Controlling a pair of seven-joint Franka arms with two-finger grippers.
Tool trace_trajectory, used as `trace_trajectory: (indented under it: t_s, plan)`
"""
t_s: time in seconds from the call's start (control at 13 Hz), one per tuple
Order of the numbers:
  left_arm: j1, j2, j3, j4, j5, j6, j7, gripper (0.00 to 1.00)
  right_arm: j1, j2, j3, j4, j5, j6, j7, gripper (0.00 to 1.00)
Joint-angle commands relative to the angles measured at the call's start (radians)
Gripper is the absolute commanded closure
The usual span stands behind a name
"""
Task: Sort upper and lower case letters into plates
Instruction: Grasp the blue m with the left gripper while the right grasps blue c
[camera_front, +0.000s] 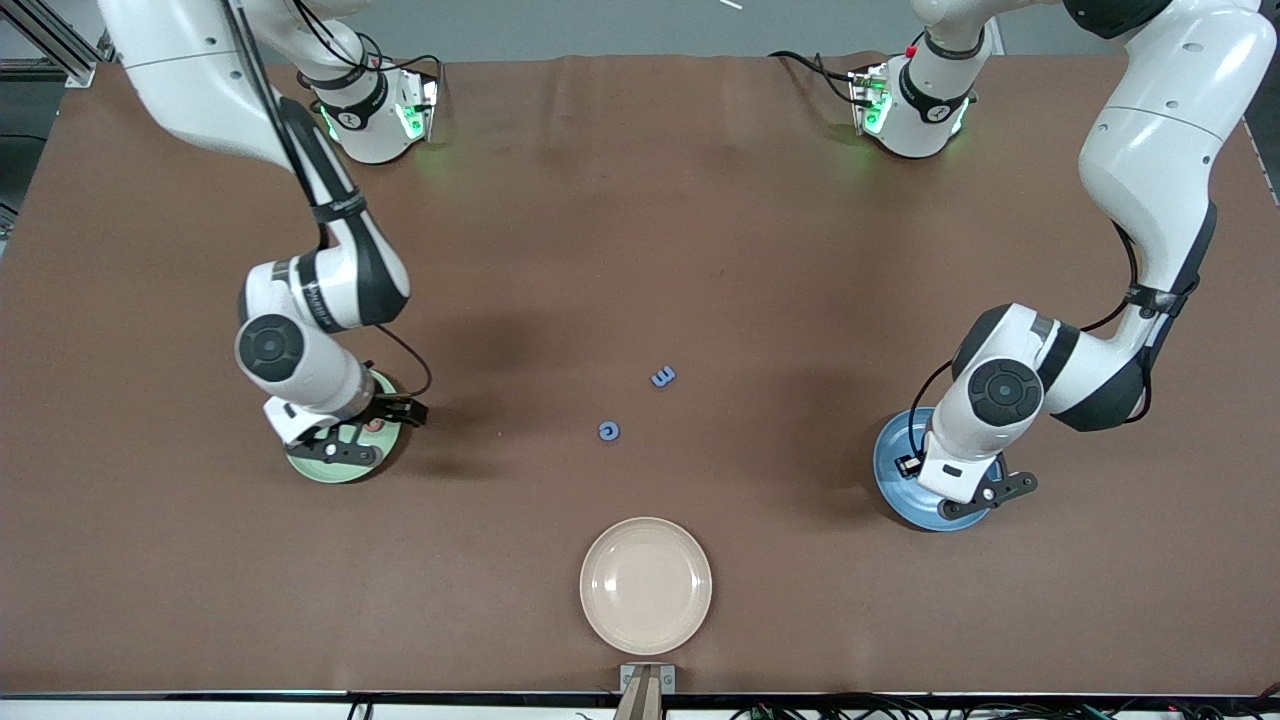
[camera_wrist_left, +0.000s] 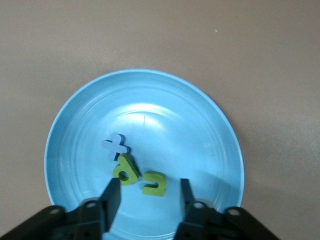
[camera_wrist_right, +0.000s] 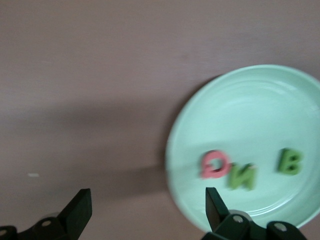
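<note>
The blue plate (camera_front: 897, 478) lies at the left arm's end of the table. In the left wrist view the blue plate (camera_wrist_left: 190, 120) holds a blue letter (camera_wrist_left: 116, 146) and two green letters (camera_wrist_left: 126, 170) (camera_wrist_left: 154, 183). My left gripper (camera_wrist_left: 149, 197) is open and empty just above them, and also shows in the front view (camera_front: 965, 492). The pale green plate (camera_front: 340, 473) lies at the right arm's end and holds a red letter (camera_wrist_right: 216, 165), a green N (camera_wrist_right: 242, 176) and a green B (camera_wrist_right: 290, 161). My right gripper (camera_wrist_right: 147, 205) is open wide and empty over the plate's edge. Two blue letters (camera_front: 663, 377) (camera_front: 608, 431) lie on the table's middle.
A cream-beige plate (camera_front: 645, 585) without letters sits near the table's front edge, nearer to the front camera than the two loose letters. Both arm bases (camera_front: 380, 120) (camera_front: 915, 110) stand along the farthest edge. Brown cloth covers the table.
</note>
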Motion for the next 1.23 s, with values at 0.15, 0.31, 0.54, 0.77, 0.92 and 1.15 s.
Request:
trace_trajectory:
  t_s: [0.15, 0.31, 0.54, 0.77, 0.92, 1.15]
  plan:
    - [-0.052, -0.011, -0.05, 0.015, -0.01, -0.012, -0.275, 0.0, 0.21, 0.137, -0.004, 0.197, 0.015, -0.019, 0.396, 0.0]
    - [-0.054, -0.008, -0.096, 0.012, -0.012, -0.012, -0.377, 0.0, 0.282, 0.224, -0.004, 0.305, 0.013, -0.017, 0.504, 0.0]
    - [-0.118, -0.005, -0.113, 0.018, -0.11, -0.012, -0.457, 0.0, 0.336, 0.31, -0.004, 0.389, -0.002, -0.006, 0.488, 0.0]
    - [-0.201, 0.013, -0.11, 0.018, -0.168, 0.027, -0.619, 0.06, 0.367, 0.395, -0.006, 0.498, -0.005, -0.006, 0.454, 0.15]
    - [-0.268, 0.041, -0.108, 0.019, -0.168, 0.064, -0.74, 0.1, 0.373, 0.432, -0.006, 0.538, -0.007, -0.005, 0.46, 0.19]
    - [-0.377, 0.085, -0.082, 0.059, -0.168, 0.069, -0.786, 0.2, 0.379, 0.443, -0.006, 0.545, -0.007, -0.003, 0.464, 0.32]
